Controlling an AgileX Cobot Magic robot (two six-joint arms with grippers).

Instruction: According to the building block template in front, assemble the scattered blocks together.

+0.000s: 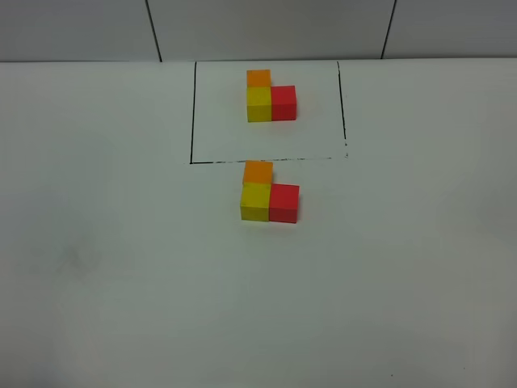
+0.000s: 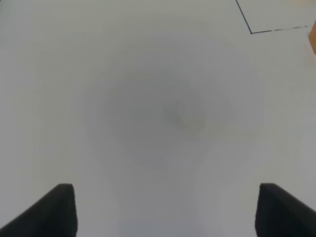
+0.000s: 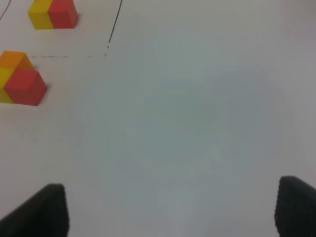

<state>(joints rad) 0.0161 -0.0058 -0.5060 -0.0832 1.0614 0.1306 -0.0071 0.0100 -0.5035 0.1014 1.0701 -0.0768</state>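
**White table, blocks already matching the template**

White table (image 1: 97, 283) is filling nearly everything you are looking at, and both arms are sitting outside the high view. Inside the thin black outline (image 1: 194, 113) the building block template (image 1: 271, 97) is lying as an L: orange behind yellow, red to yellow's right. Just in front of the outline's near edge, the scattered blocks (image 1: 269, 196) are sitting touching one another in that same L, so you are probably looking at a finished assembly.

Nothing is lying between either pair of fingers. From the right gripper (image 3: 173, 210) the blocks are lying well apart, ahead and off towards the middle of the table; its wrist view is catching the red cube (image 3: 25, 86) and the orange cube (image 3: 14, 59). The left gripper (image 2: 165, 210) is seeing only an orange sliver (image 2: 313, 39) at its frame edge. Neither arm is looking clearly nearer. Both grippers are facing down over bare table, fingers spread wide and holding nothing.
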